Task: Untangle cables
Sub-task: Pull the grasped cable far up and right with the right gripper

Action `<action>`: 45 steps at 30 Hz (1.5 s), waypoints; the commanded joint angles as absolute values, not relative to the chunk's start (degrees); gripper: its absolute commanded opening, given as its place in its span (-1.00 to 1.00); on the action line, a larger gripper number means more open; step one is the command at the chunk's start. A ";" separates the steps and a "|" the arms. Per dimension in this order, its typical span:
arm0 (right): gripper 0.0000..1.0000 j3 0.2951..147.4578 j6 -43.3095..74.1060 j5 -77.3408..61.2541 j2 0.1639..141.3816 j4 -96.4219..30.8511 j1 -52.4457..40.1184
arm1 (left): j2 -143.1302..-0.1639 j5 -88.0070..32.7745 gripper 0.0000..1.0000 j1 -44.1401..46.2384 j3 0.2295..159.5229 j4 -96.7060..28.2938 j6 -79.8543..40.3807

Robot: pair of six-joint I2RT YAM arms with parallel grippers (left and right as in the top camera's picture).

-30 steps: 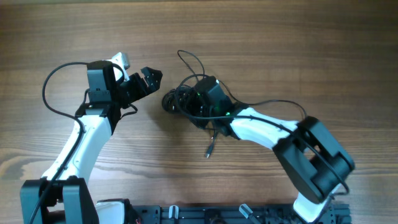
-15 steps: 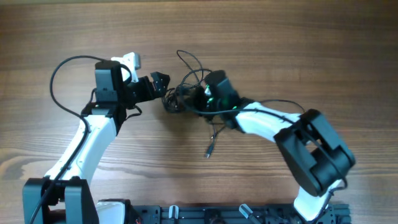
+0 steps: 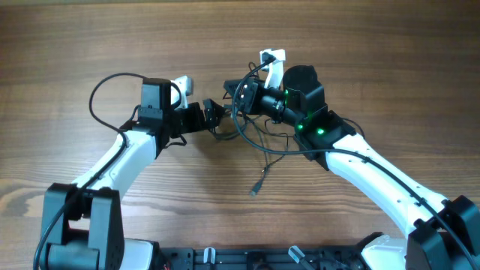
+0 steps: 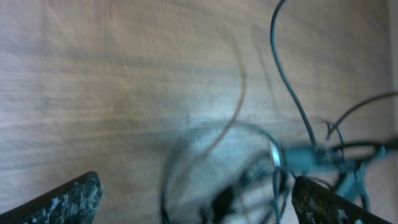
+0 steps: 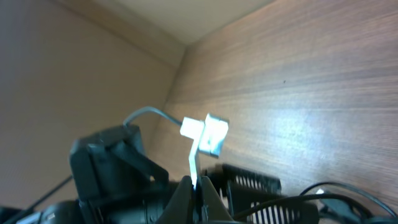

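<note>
A brown wood-grain worktop carries a white left arm and a white right arm, both with black wrists. The left jaws are released and spread wide. Their speckled black fingertips sit at the two lower corners of the left wrist view with nothing gripped. Just ahead of them, in the gap between the tips, lie the thin black cables. They are blurred: a loose ring of cord on the wood, with one strand arching away beyond it. The right jaws are clenched, tips pressed together in the right wrist view, and whether a cord is pinched there cannot be told. Beyond them stands the left arm's black wrist block. From overhead the two pairs of jaws face each other closely, with the tangle between them. One cord trails off to a small plug end, well apart from both.
</note>
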State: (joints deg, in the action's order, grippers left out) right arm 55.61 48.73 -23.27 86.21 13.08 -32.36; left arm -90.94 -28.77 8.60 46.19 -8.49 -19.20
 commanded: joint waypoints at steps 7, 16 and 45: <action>-0.92 55.92 49.93 -24.56 85.49 21.15 -32.23 | -92.49 -38.44 0.96 8.91 46.09 -10.31 -18.24; -0.91 56.38 52.47 -27.40 85.49 33.32 -27.49 | -96.12 -28.40 -0.92 10.02 46.09 -11.46 -18.50; -0.91 69.56 15.68 -0.49 85.95 12.05 42.15 | -96.38 -6.96 -0.56 -7.81 46.09 -24.77 -40.40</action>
State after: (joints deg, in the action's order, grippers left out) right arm 67.75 24.53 -9.93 87.05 12.19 38.30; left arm -95.44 -10.13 -7.16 46.76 -24.45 -36.51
